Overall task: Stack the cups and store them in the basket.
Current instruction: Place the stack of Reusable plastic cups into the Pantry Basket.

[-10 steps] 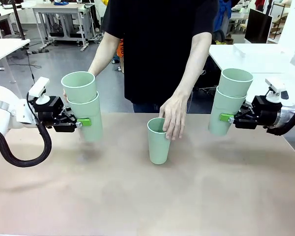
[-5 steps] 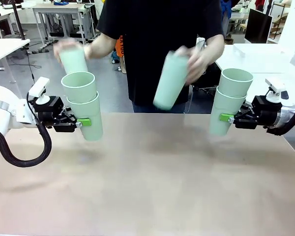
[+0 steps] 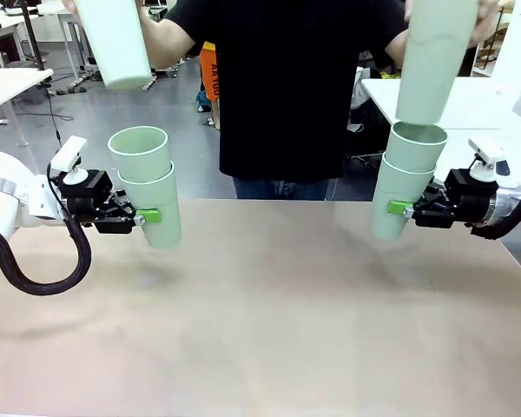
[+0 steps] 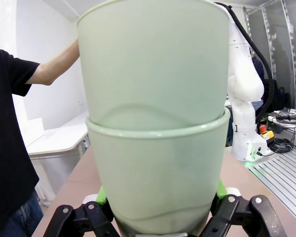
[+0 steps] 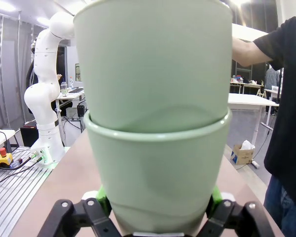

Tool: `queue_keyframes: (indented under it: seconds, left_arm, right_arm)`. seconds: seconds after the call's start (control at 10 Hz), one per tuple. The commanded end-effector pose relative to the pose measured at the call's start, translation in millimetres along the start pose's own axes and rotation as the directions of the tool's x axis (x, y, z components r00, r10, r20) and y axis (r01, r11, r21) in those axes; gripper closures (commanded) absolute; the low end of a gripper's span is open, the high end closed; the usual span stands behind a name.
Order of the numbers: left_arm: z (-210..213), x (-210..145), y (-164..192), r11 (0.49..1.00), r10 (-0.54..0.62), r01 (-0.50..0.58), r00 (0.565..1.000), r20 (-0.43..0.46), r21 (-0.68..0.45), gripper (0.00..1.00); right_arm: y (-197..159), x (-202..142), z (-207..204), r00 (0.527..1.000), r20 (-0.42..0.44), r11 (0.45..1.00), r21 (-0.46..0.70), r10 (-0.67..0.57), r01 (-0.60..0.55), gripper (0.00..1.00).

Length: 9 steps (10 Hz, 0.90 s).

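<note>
The brown surface (image 3: 260, 330) is nearest, and two stacks of cups hang in the air above it.

On the robot's left side, the left hand (image 3: 154, 217) is clamped on the left stack (image 3: 146, 174). That stack is two cups, one pushed inside the other. The green pads (image 3: 149, 215) squeeze the lower cup, low on its side. On the other side, the right hand (image 3: 398, 208) is clamped the same way on the right stack (image 3: 410, 169). Both stacks stand straight up with their mouths open to the top.

Farther away, a person stands at the far side and holds two more cups up high. The left raised cup (image 3: 113, 43) is well above the left stack and a little to one side. The right raised cup (image 3: 436, 56) hangs right over the right stack, with its bottom at the mouth of the top cup. I cannot tell if they touch.

The cups look light, smooth and a bit slippery. The plastic looks thin, so a hard squeeze could bend it. Each cup gets wider toward the top, so a hold low on the side should stop it sliding down. I think a push from above could tip a stack or make it slip in the pads.
</note>
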<state>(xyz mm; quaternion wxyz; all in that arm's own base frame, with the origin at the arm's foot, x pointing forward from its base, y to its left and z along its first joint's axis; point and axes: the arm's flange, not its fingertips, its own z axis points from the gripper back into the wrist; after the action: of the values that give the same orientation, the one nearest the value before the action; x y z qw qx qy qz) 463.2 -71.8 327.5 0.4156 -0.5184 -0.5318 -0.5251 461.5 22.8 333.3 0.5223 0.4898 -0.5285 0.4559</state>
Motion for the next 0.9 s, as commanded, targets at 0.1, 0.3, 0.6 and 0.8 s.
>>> queue_keyframes:
  seconds: [0.1,0.3,0.6,0.8]
  left_arm:
    - [-0.9,4.4,0.5,1.000,-0.011,0.011,1.000,0.002,-0.004,0.13]
    - [-0.9,4.4,0.5,1.000,-0.011,0.011,1.000,0.002,-0.004,0.13]
    - [-0.9,4.4,0.5,1.000,-0.011,0.011,1.000,0.002,-0.004,0.13]
    - [-0.9,4.4,0.5,1.000,-0.011,0.011,1.000,0.002,-0.004,0.13]
  right_arm:
    - [-2.1,3.5,-2.0,1.000,0.009,1.000,-0.017,0.007,-0.007,0.15]
    - [-2.1,3.5,-2.0,1.000,0.009,1.000,-0.017,0.007,-0.007,0.15]
    - [-2.1,3.5,-2.0,1.000,0.009,1.000,-0.017,0.007,-0.007,0.15]
    - [-2.1,3.5,-2.0,1.000,0.009,1.000,-0.017,0.007,-0.007,0.15]
